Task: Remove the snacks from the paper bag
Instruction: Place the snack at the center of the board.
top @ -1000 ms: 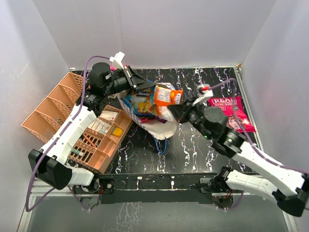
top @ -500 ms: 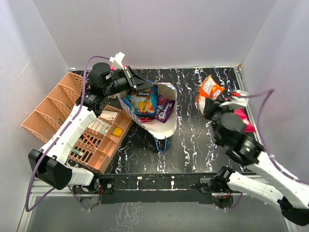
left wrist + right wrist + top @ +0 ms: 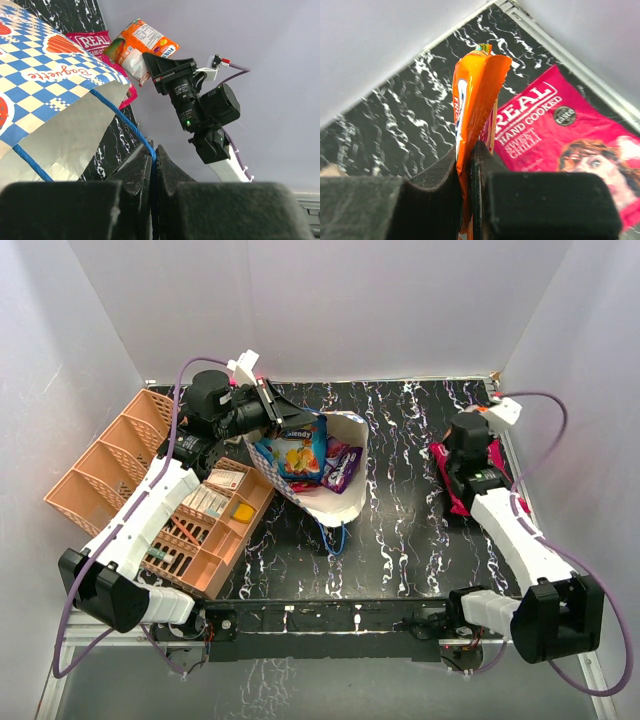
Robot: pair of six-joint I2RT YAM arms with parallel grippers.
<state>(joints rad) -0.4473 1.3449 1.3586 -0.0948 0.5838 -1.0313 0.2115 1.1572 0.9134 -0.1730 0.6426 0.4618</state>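
Left gripper [image 3: 151,153] is pinching fully closed on the cord handle [image 3: 122,120] of the paper bag [image 3: 338,505]. Blue packet [image 3: 295,452] and purple packet [image 3: 343,468] are sitting inside the bag. Right gripper [image 3: 470,155] is clamping the orange packet [image 3: 472,90] right of the bag, with the magenta packet [image 3: 555,135] lying there too.

**A:** so are both arms the same build?

**B:** yep. left arm [image 3: 150,510] and right arm [image 3: 520,540]: white shells, black joints, a purple cable [image 3: 178,380] looping off each wrist. fingers [image 3: 432,197] are chunky matte black, tiny green light [image 3: 187,122] on right's wrist joint.
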